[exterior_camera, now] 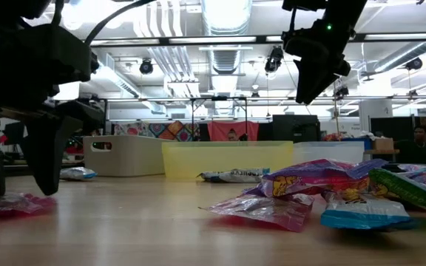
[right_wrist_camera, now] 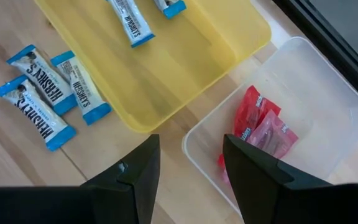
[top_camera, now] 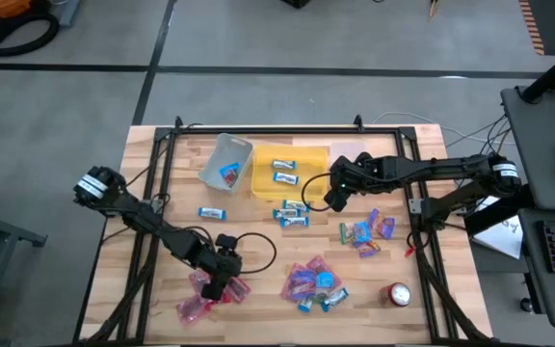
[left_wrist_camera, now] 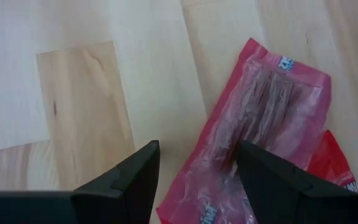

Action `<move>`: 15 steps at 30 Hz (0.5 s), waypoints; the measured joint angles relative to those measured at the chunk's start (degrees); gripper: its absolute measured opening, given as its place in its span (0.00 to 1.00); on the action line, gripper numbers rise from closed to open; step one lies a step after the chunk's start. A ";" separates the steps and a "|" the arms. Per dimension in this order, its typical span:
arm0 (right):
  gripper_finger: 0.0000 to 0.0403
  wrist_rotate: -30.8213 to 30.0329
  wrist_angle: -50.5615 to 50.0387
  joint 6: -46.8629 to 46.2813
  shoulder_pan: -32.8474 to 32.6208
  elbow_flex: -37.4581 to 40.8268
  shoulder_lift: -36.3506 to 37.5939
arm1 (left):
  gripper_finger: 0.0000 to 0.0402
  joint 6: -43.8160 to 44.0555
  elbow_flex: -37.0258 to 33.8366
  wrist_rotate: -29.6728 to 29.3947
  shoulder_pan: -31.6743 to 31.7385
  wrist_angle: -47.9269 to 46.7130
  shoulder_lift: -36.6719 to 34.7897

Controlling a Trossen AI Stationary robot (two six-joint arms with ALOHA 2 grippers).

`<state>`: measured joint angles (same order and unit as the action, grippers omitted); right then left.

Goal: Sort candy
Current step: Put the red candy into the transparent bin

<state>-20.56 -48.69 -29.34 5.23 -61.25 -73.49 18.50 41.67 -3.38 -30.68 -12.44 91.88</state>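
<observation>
Candy lies in groups on the wooden table. Red-pink pieces (top_camera: pixel 200 294) lie near the front left, a mixed pile (top_camera: pixel 311 282) at the front middle, and blue-white bars (top_camera: pixel 292 217) beside the yellow tray (top_camera: pixel 306 183). My left gripper (left_wrist_camera: pixel 197 152) is open, low over the table, one finger on bare wood and the other over a red-pink wrapper (left_wrist_camera: pixel 260 106). My right gripper (right_wrist_camera: pixel 190 146) hangs open and empty above the yellow tray's edge and a clear bin (right_wrist_camera: pixel 328 81) holding red candy (right_wrist_camera: pixel 260 127). My left gripper comes slanting down from above with its fingers apart. One finger (left_wrist_camera: pixel 272 180) stands over the long edge of the red-pink wrapper (left_wrist_camera: pixel 229 143), which lies flat on the table. Whether that finger touches the wrapper, I cannot tell.
A pale bin (top_camera: pixel 224 159) at the far left holds a blue piece and a red one. Two blue-white bars (top_camera: pixel 283 172) lie in the yellow tray. More mixed candy (top_camera: pixel 366 231) lies at the right. A red and silver can (top_camera: pixel 397 294) stands near the front right.
</observation>
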 joint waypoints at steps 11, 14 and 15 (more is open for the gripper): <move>0.42 0.00 0.14 0.00 0.00 0.02 0.00 | 0.22 -1.34 0.19 -0.01 -0.11 0.41 3.00; 0.42 0.00 0.15 0.00 0.00 0.02 0.00 | 0.05 -1.60 0.15 -0.25 -0.02 -0.18 2.87; 0.42 0.00 0.15 0.00 0.00 0.02 0.00 | 0.03 -1.59 0.14 -0.27 -0.02 -0.20 2.85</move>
<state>-20.56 -48.54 -29.34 5.23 -61.23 -73.49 16.91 41.82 -3.65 -30.70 -12.64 94.73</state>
